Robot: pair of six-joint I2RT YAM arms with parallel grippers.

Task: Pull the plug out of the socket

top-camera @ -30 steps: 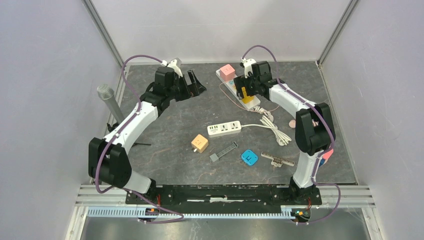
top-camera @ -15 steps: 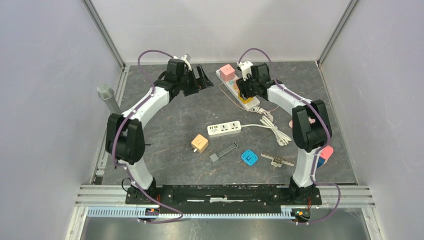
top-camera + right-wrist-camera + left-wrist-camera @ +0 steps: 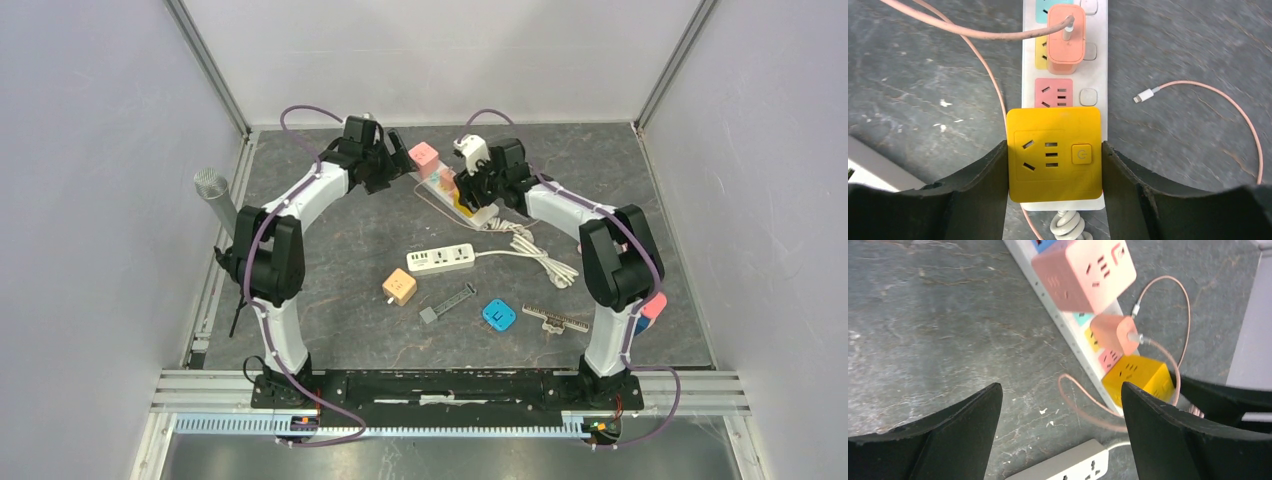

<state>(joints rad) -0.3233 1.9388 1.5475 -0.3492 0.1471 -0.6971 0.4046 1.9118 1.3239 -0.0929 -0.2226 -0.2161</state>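
A white power strip (image 3: 1096, 75) with coloured sockets lies at the back of the table. Plugged into it are a yellow cube plug (image 3: 1054, 153), an orange charger (image 3: 1066, 41) with a pink cable, and a pink cube (image 3: 1083, 272). My right gripper (image 3: 1054, 150) is shut on the yellow cube, one finger pressed against each side. My left gripper (image 3: 1060, 387) hangs open over bare table just left of the strip, holding nothing. From above, the left gripper (image 3: 400, 162) and the right gripper (image 3: 466, 195) flank the strip (image 3: 438, 178).
A second white power strip (image 3: 440, 258) with a coiled cord lies mid-table. Nearer are an orange cube (image 3: 400, 287), a grey bar (image 3: 447, 303), a blue cube (image 3: 498, 316) and a toothed strip (image 3: 555, 320). A grey cylinder (image 3: 222, 205) stands at the left wall.
My right gripper closed on the yellow cube and the whole strip slid left and nearer. My left arm came down near the strip's pink end.
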